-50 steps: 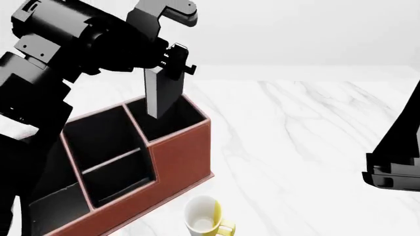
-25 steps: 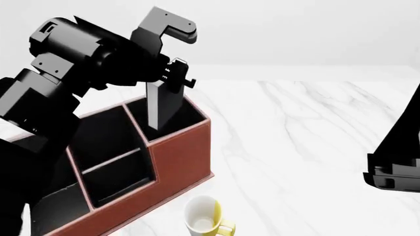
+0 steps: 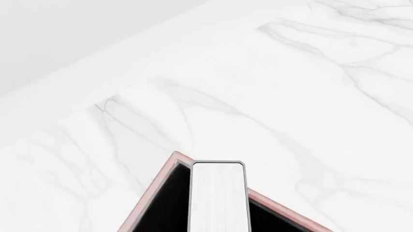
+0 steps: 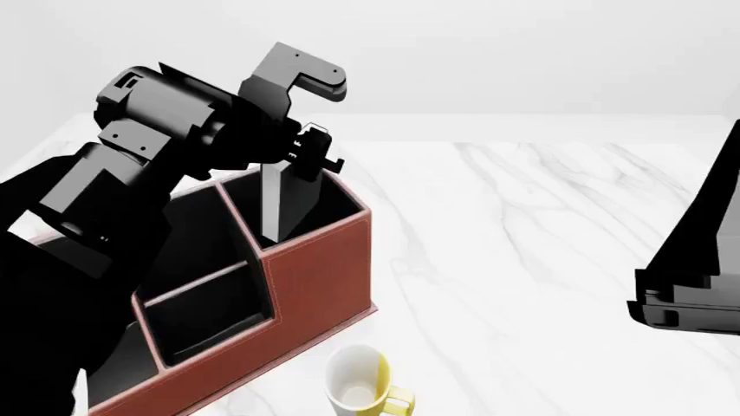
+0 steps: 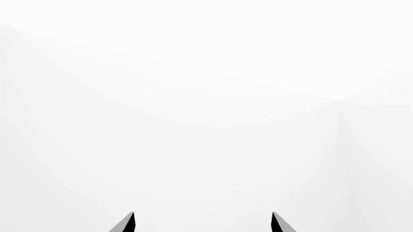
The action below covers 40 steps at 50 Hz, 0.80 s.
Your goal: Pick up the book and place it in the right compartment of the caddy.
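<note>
The left gripper point(image 4: 303, 149) held the book point(image 4: 281, 204) upright, lowering it into the caddy point(image 4: 318, 273)'s right compartment point(image 4: 329, 206); the mug point(image 4: 360, 390) sat at six o'clock.

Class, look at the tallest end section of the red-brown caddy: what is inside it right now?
The lower part of the book stands inside the right compartment of the caddy, held by the left gripper. The compartment's floor and the book's bottom edge are hidden.
</note>
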### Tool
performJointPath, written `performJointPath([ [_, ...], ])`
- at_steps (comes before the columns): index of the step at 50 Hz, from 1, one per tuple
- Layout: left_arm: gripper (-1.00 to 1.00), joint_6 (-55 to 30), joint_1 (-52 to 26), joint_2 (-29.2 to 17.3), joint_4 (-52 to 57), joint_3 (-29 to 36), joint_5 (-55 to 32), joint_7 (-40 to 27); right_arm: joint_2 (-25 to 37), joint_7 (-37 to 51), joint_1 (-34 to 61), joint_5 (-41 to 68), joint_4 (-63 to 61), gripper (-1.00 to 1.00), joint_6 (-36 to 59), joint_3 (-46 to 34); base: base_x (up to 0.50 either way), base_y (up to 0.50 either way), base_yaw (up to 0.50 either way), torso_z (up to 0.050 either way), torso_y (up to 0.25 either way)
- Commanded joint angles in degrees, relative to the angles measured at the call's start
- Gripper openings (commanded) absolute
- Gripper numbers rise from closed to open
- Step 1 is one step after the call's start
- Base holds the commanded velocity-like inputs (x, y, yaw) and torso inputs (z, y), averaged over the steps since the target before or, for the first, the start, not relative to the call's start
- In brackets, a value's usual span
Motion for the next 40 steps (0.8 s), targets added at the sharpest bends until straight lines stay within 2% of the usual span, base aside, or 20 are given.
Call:
performJointPath([
  [1,-1.00,2.9,0.9,1.7,-3.4,0.4,3.3,-0.1,-0.6,0.2,-0.4,0.1,0.6,1.00,0.1,0.1,0.00,0.00,0.00,0.000,0.000],
  [15,-1.00,7.0,2.8,4.7,-9.2,1.7,5.5,1.0,0.3,-0.3,-0.3,0.5,0.1,1.00,0.1,0.7,0.00,0.00,0.00,0.000,0.001],
  [40,-1.00,6.8,3.3,6.8,-13.0,3.5,6.9,3.4,1.0,-0.3,-0.6,0.2,-0.4,1.00,0.1,1.2,0.00,0.00,0.00,0.000,0.001],
])
